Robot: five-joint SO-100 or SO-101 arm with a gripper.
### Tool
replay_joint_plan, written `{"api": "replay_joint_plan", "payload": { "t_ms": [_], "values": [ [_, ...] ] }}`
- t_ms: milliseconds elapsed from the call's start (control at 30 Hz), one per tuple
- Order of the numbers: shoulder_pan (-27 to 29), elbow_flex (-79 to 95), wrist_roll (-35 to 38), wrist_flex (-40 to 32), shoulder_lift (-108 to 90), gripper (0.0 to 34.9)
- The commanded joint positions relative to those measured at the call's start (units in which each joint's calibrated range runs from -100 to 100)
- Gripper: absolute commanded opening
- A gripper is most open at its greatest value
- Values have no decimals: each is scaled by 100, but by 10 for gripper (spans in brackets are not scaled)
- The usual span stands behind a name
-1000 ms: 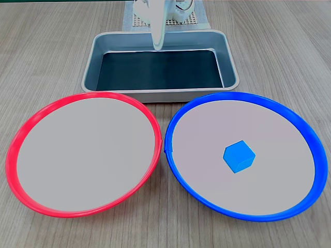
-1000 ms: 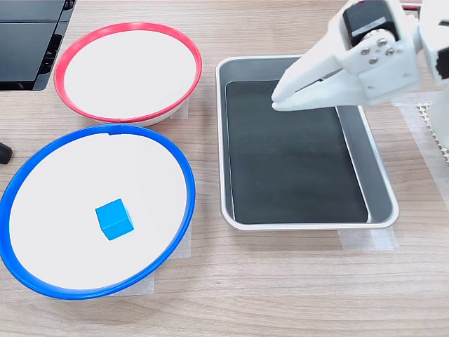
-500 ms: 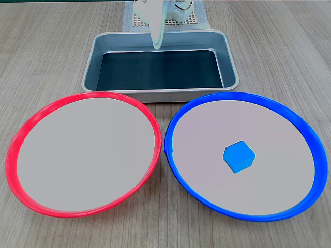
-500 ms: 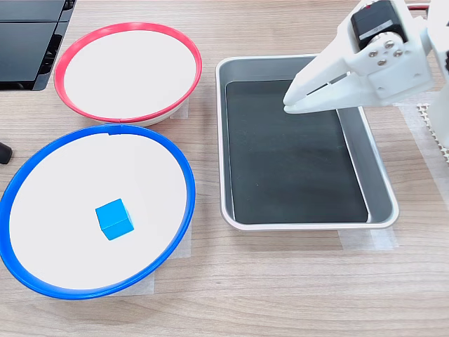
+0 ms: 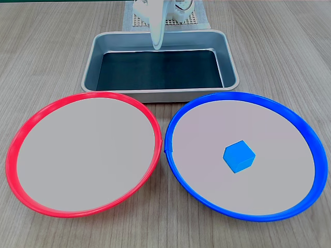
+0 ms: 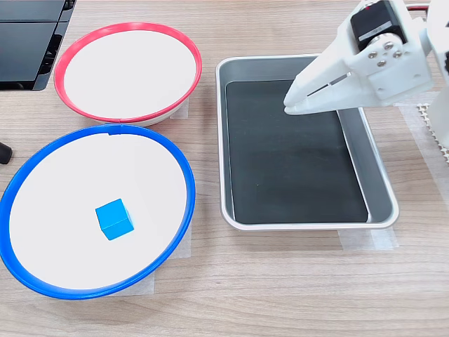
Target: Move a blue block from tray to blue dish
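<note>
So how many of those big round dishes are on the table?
2. The blue dish lies on the first exterior view's right, with the blue block in it. The red dish lies beside it on the left, empty. Both sit in front of the tray. None looks hidden.

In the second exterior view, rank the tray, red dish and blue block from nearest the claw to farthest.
1. Tray: directly under the claw.
2. Red dish: at the second exterior view's upper left.
3. Blue block: lower left, lying in the blue dish.
</note>
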Motion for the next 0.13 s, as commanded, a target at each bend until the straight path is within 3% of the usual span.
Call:
{"api": "replay_joint_plan", "payload": {
  "t_ms": [0, 100],
  "values": [
    [1, 9, 10, 11, -26, 3],
    [1, 9, 10, 11, -26, 3]
  ]
}}
